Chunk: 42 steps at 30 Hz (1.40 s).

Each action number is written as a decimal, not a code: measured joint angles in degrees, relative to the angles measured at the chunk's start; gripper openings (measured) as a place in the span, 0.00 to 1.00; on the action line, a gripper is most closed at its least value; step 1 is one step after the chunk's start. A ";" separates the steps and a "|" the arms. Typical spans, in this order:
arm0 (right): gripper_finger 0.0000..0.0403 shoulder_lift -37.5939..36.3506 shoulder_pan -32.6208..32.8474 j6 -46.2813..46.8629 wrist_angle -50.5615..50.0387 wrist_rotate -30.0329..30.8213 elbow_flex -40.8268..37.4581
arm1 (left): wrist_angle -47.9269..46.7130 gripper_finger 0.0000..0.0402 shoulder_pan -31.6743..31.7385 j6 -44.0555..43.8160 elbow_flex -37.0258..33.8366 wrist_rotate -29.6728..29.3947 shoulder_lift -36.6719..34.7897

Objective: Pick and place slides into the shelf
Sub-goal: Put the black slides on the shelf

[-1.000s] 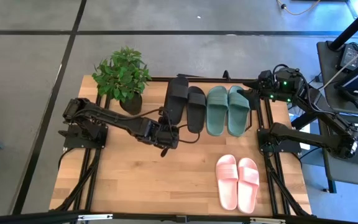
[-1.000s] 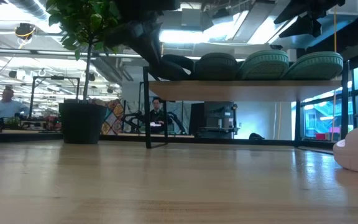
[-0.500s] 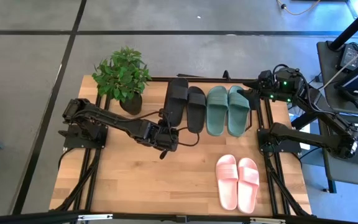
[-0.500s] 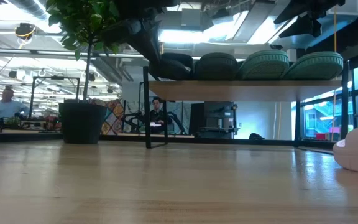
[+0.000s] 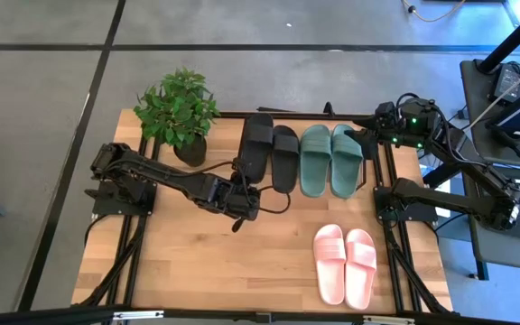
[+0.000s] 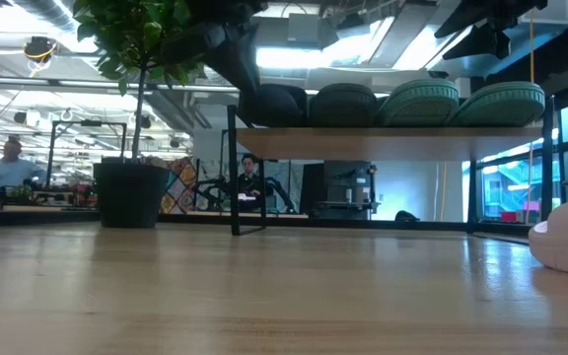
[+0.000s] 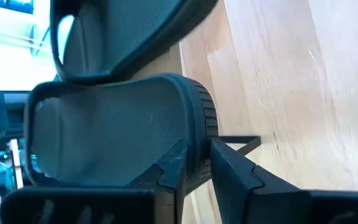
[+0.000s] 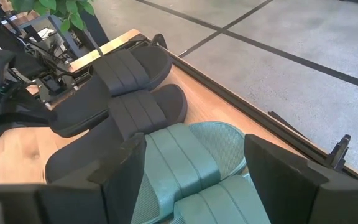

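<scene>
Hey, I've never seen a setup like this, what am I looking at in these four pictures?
Two robot arms work at a wooden table. One picture looks straight down, one level across the tabletop, one from each wrist. A black pair and a green pair of slides sit on the shelf; a pink pair and a potted plant stand on the table. The left gripper is at a black slide's heel; whether it grips is unclear. The right gripper hangs by the green pair, jaws open, empty.
</scene>
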 joint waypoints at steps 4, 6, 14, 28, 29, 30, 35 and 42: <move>0.67 0.00 0.02 0.00 0.02 0.00 0.00 | 0.43 0.18 -0.15 0.18 0.95 -0.01 0.00; 0.67 0.00 0.01 -0.02 0.02 0.00 0.00 | 0.49 0.19 -0.26 0.18 1.46 0.01 0.00; 0.67 0.00 0.00 0.00 0.02 0.00 0.00 | 0.51 0.19 -0.41 0.13 1.65 0.08 0.00; 0.67 0.00 0.02 0.00 -0.08 0.02 0.00 | 0.71 0.19 0.09 -3.70 3.04 -7.19 -1.95; 0.67 0.00 0.02 0.00 -0.22 0.00 0.00 | 0.74 0.19 0.72 -4.67 3.80 -4.33 -2.28; 0.67 0.01 0.00 0.00 -0.25 0.01 0.00 | 0.94 0.19 1.63 -5.66 4.86 -0.78 -2.42; 0.67 0.02 0.01 -0.07 -0.28 0.02 0.02 | 1.50 0.19 6.62 -5.97 10.88 8.51 -2.49; 0.67 0.02 0.00 -0.09 -0.35 0.02 0.02 | 2.15 0.19 16.50 -5.85 18.97 11.05 -2.60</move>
